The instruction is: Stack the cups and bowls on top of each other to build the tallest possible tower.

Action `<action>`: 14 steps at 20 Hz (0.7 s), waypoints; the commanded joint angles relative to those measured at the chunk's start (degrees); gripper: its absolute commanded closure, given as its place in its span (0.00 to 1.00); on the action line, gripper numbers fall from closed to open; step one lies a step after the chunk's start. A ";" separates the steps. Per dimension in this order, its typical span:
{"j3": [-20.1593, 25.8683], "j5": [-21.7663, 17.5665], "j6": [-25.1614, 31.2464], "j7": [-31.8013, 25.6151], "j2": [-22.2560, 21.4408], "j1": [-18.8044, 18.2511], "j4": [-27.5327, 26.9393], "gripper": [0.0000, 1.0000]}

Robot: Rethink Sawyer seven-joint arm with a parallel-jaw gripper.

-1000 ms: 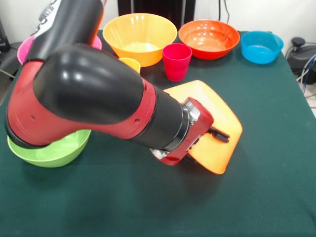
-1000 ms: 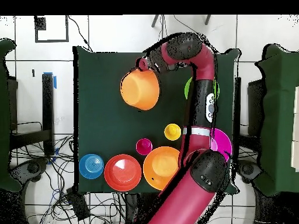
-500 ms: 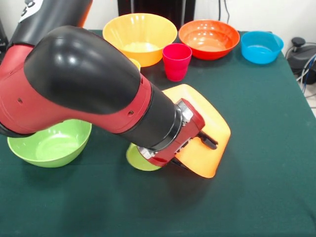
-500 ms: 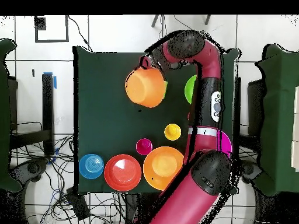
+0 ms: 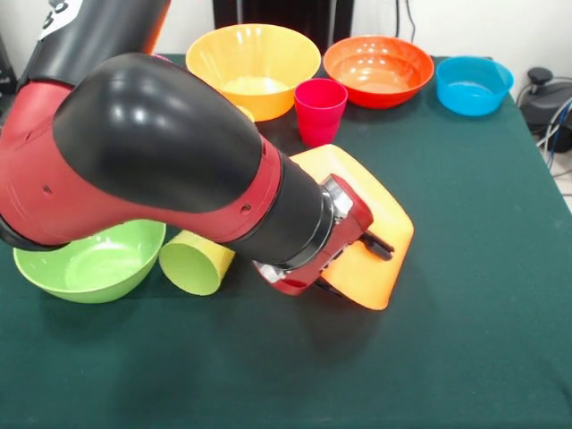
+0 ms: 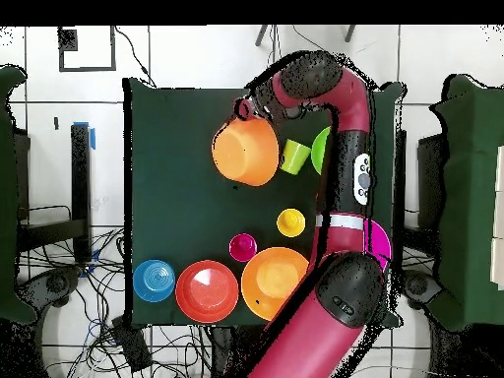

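No tower stands yet. Your gripper [image 5: 380,246] holds a large orange bowl [image 5: 375,232] tilted above the bench [image 5: 483,340], fingers pinching its rim. The lime cup [image 5: 195,262] lies tipped beside the green bowl [image 5: 89,266]. All stacking remains.

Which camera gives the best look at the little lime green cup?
The front view: the lime green cup lies on its side beside the green bowl, unobstructed. The overhead view shows it only small, between the arm and the held orange bowl.
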 commanded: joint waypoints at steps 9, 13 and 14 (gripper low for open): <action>-5.48 -1.34 16.06 -15.74 6.06 3.05 -8.09 0.00; -4.23 -1.29 19.09 -15.23 7.74 3.46 -9.53 0.00; -4.08 -1.05 18.95 -15.12 7.95 3.38 -9.42 0.00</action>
